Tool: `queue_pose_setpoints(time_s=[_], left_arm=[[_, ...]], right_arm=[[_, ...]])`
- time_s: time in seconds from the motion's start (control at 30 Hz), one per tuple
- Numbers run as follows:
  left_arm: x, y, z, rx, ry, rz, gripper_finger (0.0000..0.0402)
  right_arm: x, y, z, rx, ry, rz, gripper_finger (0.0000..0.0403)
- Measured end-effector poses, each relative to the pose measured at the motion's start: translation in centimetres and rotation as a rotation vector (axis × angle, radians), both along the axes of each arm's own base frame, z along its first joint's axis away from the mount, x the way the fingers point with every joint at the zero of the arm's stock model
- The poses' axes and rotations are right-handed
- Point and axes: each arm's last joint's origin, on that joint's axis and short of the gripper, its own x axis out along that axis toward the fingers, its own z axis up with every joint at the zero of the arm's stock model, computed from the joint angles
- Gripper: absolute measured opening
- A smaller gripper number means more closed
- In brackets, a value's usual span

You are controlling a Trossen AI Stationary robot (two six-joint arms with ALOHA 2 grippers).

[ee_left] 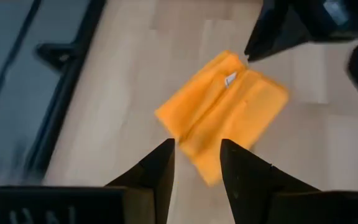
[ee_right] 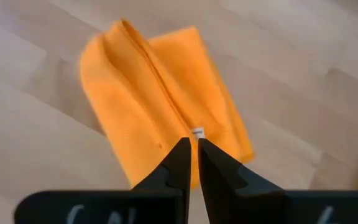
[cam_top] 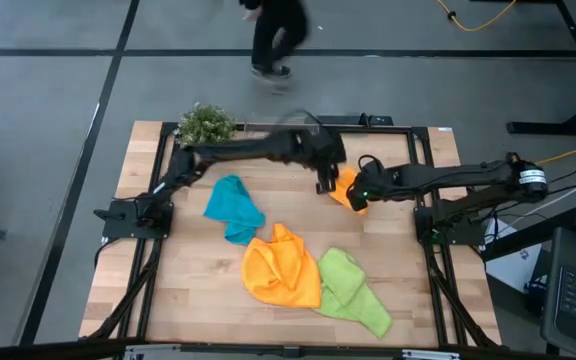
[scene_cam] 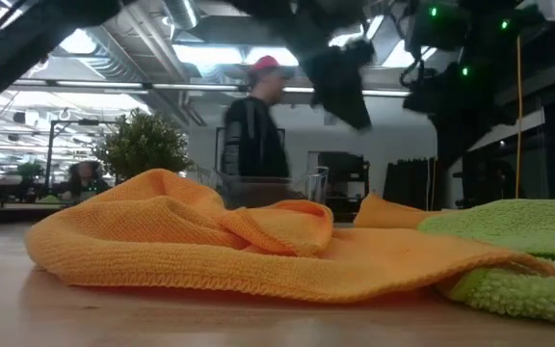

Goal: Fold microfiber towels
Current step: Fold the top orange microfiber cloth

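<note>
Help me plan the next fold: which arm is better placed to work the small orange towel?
Right, probably: right gripper sits nearly shut at the folded orange towel; left gripper hovers open above it.

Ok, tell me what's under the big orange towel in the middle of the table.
The crumpled orange towel lies on the bare wooden table. Its right edge overlaps the lime green towel, covering that towel's left edge. Whatever lies beneath its bunched middle is hidden.
</note>
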Motion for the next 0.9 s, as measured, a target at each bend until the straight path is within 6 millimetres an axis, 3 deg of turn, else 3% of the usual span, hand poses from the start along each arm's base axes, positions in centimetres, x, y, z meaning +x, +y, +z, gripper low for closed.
queue_pose_setpoints(time_s=[0.17, 0.33, 0.43, 0.6, 0.9], left_arm=[[-3.5, -0.2, 4.3, -0.186, 0.028, 0.101, 0.0119], [-6.6, -1.7, 8.7, -0.205, -0.027, 0.124, 0.0119], [-7.6, -2.3, 9.5, -0.212, -0.010, 0.149, 0.0118], [-9.2, -3.2, 11.1, -0.247, -0.021, 0.183, 0.0118], [-8.7, -4.9, 10.7, -0.219, 0.001, 0.187, 0.0118]], right_arm=[[-1.1, -0.9, 1.6, 0.037, -0.104, -0.001, 0.0033], [-0.6, -3.1, -0.3, 0.124, -0.151, 0.095, 0.0033], [-0.2, -4.9, -0.7, 0.122, -0.187, 0.140, 0.0033], [-0.8, -8.3, -2.0, 0.037, -0.114, 0.038, 0.0033], [1.2, -10.6, -7.0, 0.083, -0.056, 0.107, 0.0033]])
